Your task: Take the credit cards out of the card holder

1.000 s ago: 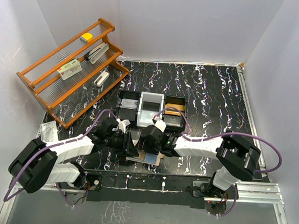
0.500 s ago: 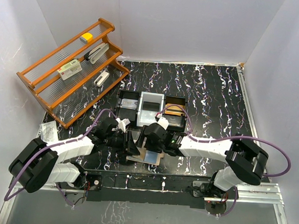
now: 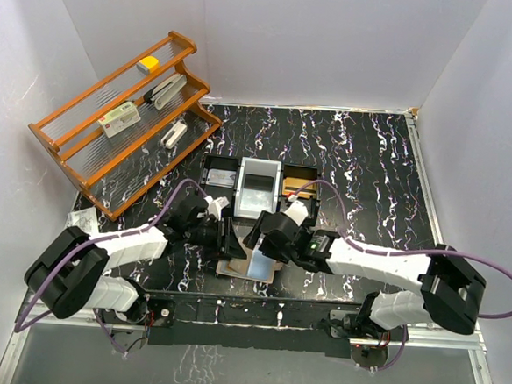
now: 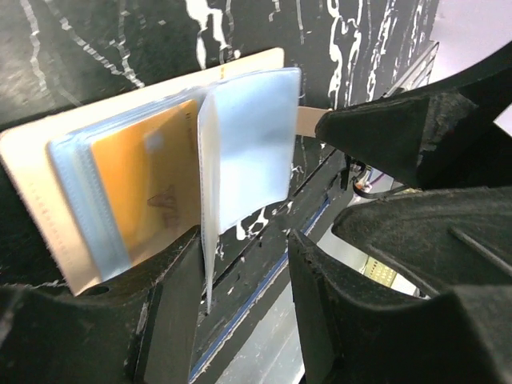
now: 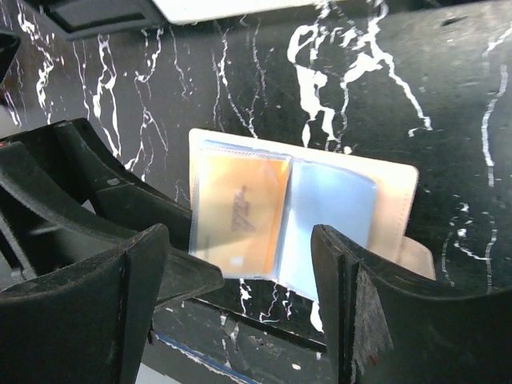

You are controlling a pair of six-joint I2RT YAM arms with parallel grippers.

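The beige card holder (image 3: 233,268) lies open on the black marbled table near the front edge. Its clear sleeves hold an orange card (image 5: 240,212) and a blue-grey card (image 5: 328,220). In the left wrist view the holder (image 4: 36,180) shows the orange card (image 4: 148,188), and a sleeve with the blue-grey card (image 4: 252,144) stands up. My left gripper (image 4: 244,264) is open at the holder's left edge, and the upright sleeve's edge lies by one finger. My right gripper (image 5: 240,240) is open above the holder, a finger on each side. Both grippers meet over it in the top view: left (image 3: 226,243), right (image 3: 259,242).
A black-and-grey three-compartment tray (image 3: 259,168) stands just behind the holder, with something orange-brown (image 3: 298,188) in its right compartment. An orange wooden rack (image 3: 74,157) with small items stands at the back left. A clear bag (image 3: 82,224) lies at the left edge.
The right arm has swung its elbow out to the right and its gripper has shifted a little right over the holder. The left gripper has moved right, closer to the holder.
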